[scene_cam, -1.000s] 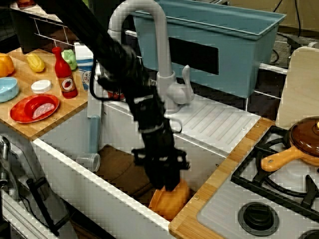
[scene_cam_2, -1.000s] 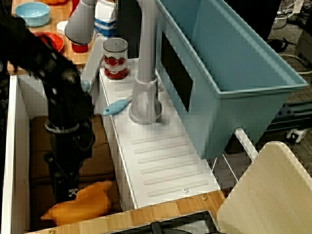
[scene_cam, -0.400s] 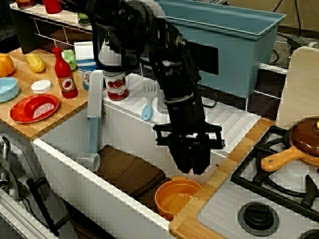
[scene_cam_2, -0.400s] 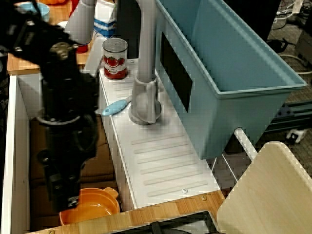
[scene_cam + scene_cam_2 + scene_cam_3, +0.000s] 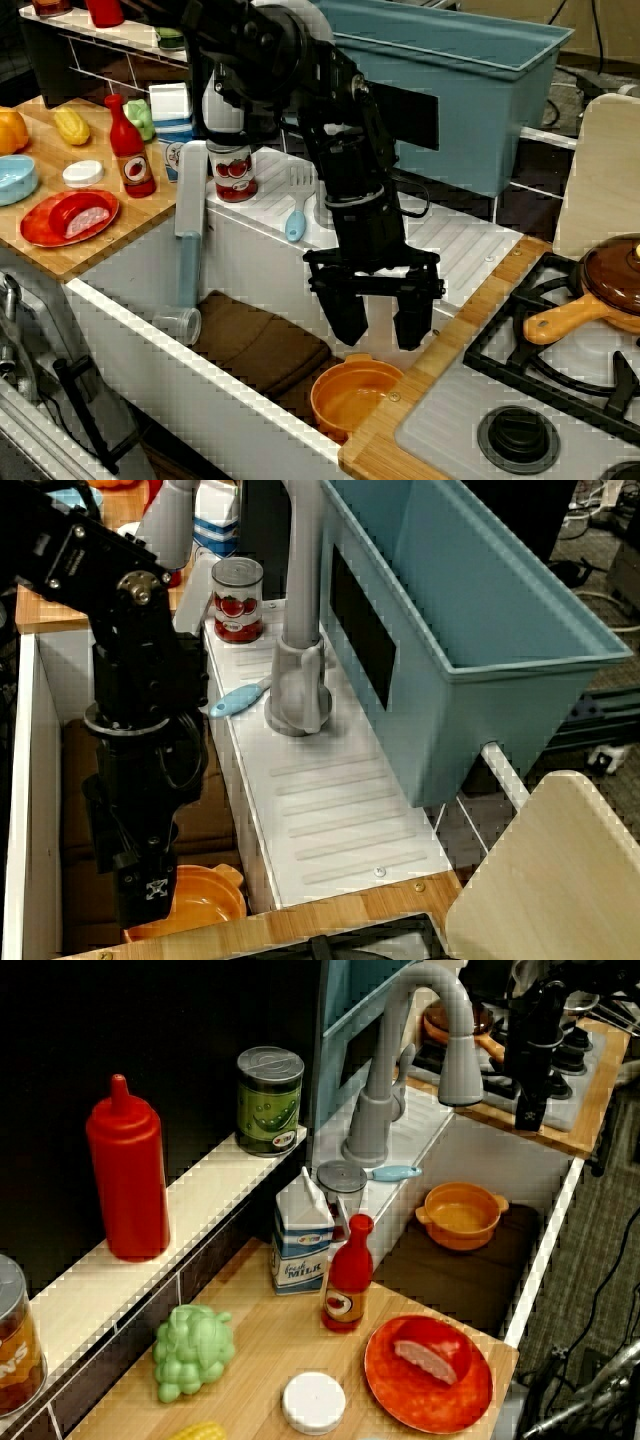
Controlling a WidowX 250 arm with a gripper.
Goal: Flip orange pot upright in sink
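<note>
Here the pot (image 5: 355, 396) stands upright, mouth up, on the brown mat (image 5: 262, 347) at the bottom of the sink (image 5: 150, 345), in the corner nearest the stove (image 5: 560, 390). The hand (image 5: 379, 335) hangs just above the pot with its two fingers (image 5: 346, 318) spread apart, holding nothing and clear of the rim. A blue spatula (image 5: 295, 215) lies on the drainboard beside the faucet (image 5: 420, 1050); a tomato can (image 5: 231, 170) stands nearby. A ketchup bottle (image 5: 130, 148) and red plate (image 5: 68, 217) rest on the table (image 5: 60, 255).
</note>
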